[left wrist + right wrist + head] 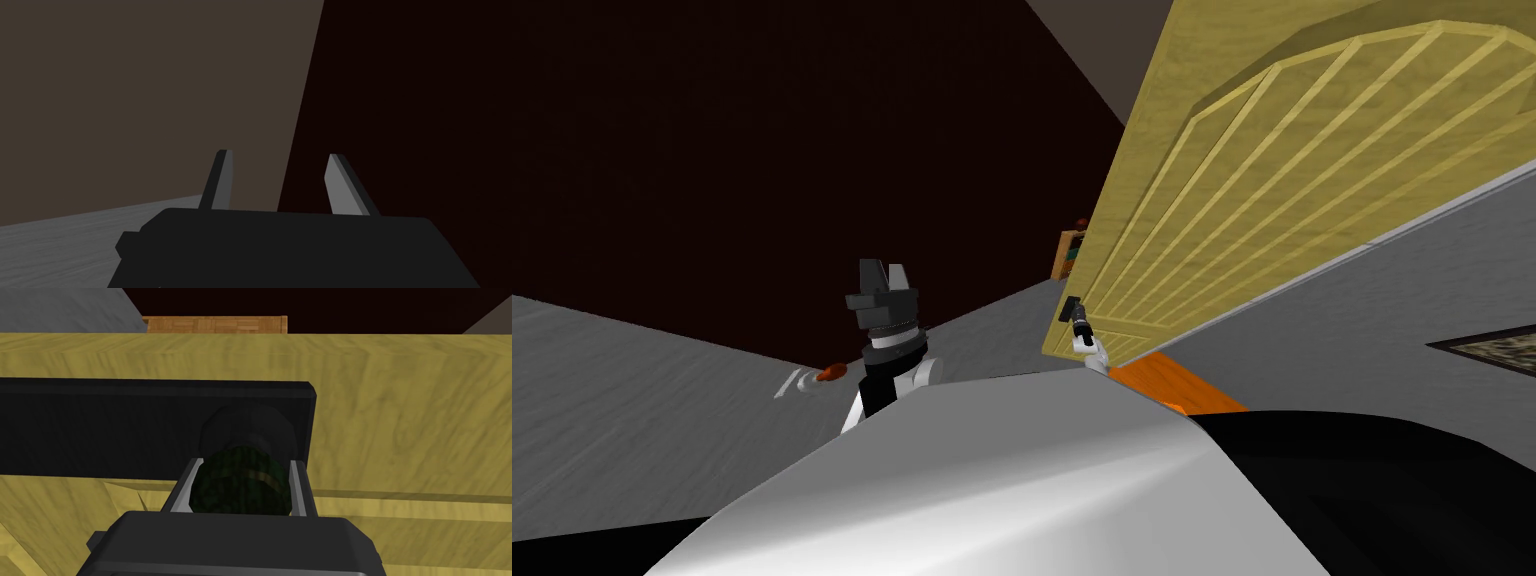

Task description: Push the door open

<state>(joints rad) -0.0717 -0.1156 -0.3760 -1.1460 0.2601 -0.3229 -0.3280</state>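
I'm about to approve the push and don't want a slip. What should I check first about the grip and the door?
1. Grip: right gripper shut on the knob: ok, fingers press both sides.
2. Seating: knob deep between the fingers: ok.
3. Other arm: left gripper away from the door: ok, open and empty.
4. Swing room: cannot tell; a shelf stands past the door's edge.

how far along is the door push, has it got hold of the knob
Done: the right gripper is shut on the dark knob of the yellow wooden door. In hand: the door looks partly ajar, with a shelf unit visible past its edge. Left: pushing it wide open. The left gripper is open and holds nothing.
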